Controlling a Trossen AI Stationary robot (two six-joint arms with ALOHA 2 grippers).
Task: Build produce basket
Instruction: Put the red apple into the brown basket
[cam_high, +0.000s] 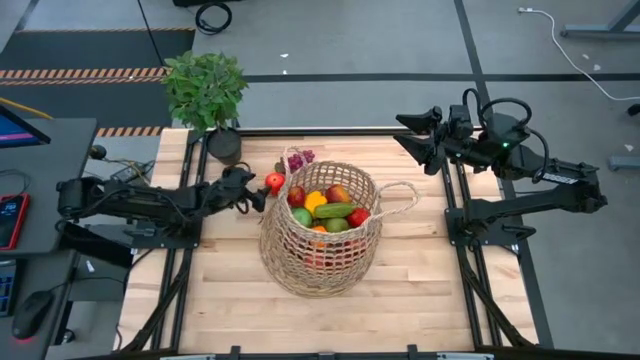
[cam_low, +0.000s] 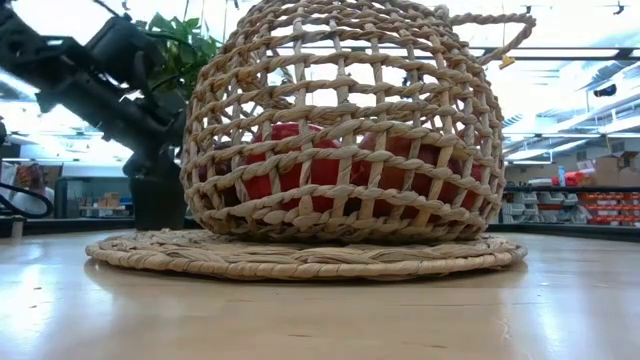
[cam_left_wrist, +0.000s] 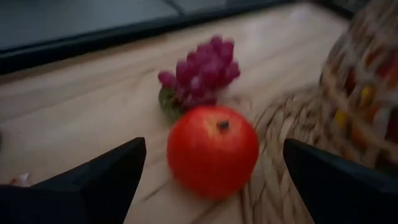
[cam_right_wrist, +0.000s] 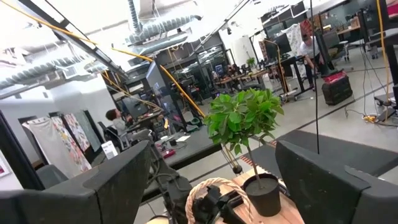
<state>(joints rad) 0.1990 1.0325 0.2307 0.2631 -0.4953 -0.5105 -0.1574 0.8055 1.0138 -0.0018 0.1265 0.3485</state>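
Grey floor (cam_high: 350, 40), wooden table (cam_high: 220, 290), ceiling ducts (cam_right_wrist: 155, 34) overhead.

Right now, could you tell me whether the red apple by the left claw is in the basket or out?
Out. The red apple rests on the table beside the basket, between the open left claw.

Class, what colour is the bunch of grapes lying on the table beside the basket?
Purple; the grapes show best in the left wrist view, just beyond the red apple.

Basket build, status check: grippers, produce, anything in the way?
Left gripper open, fingers either side of red apple on table beside basket. Right gripper raised at far right, empty. Grapes lie just past the apple, not blocking.
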